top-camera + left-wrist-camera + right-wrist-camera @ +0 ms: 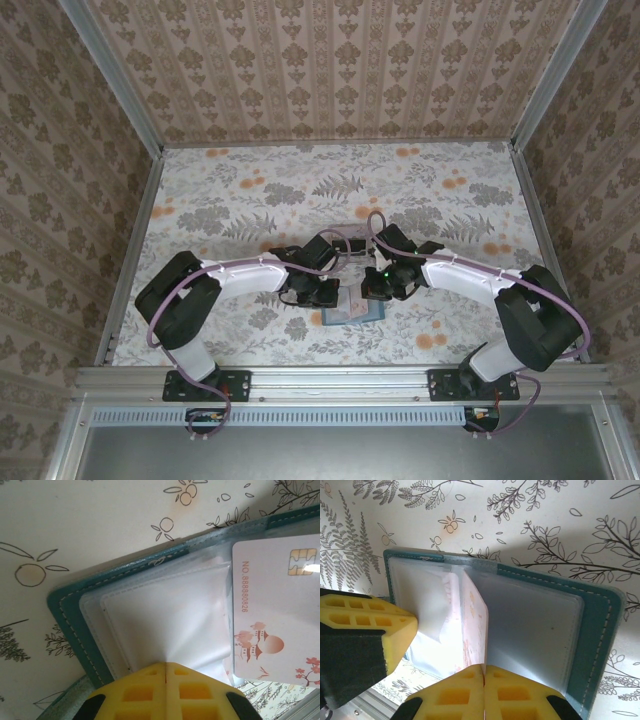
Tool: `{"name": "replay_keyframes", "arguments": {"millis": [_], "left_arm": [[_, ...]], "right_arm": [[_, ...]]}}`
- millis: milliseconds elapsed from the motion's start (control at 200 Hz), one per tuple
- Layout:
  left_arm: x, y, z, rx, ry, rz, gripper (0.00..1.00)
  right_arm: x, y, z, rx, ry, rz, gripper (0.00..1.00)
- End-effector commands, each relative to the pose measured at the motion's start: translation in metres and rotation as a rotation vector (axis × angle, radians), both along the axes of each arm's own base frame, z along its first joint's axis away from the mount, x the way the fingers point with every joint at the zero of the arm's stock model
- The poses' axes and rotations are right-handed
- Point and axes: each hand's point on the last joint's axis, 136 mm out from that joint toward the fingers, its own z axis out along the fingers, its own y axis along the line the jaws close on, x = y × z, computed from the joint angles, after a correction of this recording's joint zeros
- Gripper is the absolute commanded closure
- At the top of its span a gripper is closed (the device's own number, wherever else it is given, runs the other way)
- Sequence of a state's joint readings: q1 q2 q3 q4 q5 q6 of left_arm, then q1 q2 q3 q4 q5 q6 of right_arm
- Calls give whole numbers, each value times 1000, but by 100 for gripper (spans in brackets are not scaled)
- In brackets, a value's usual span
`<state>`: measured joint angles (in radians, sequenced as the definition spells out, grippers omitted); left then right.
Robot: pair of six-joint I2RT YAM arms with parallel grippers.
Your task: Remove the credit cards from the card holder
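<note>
1. This is a robotics lab test cell, a small box-like enclosure seen from above, not a lived-in room.
2. Bare aluminium frame posts (112,75) run up its corners, and an aluminium rail (340,381) edges the near side.
3. Two robot arms, the left arm (240,275) and the right arm (470,275), are fixed to that rail on black base plates (208,385).
4. The walls (340,70) carry damask wallpaper and the counter (250,190) a floral print, a domestic pattern laid over a rig.
</note>
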<state>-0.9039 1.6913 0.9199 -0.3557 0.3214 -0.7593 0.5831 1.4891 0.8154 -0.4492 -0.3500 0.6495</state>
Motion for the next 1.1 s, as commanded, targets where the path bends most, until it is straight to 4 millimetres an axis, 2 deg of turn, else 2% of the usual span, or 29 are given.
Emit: {"name": "replay_keyframes", "arguments": {"millis": [0,170,490,700,970,1095], "left_arm": [[-8,16,-3,75,7,-12,98],[-7,15,0,64,2,-10,98],[1,7,23,-7,-36,8,93],[5,18,30,-15,-57,40,92],[6,34,27,-15,-57,70,92],[7,38,26,-15,-56,76,92]], "right_arm": [[0,-13,4,-65,-11,1,93],[2,-10,6,-59,-18,19,93],[-2,-9,5,-100,11,45,93],[-3,-3,5,-120,10,58,93],[-5,3,4,-144,18,71,92],[-6,5,3,-161,23,74,87]]}}
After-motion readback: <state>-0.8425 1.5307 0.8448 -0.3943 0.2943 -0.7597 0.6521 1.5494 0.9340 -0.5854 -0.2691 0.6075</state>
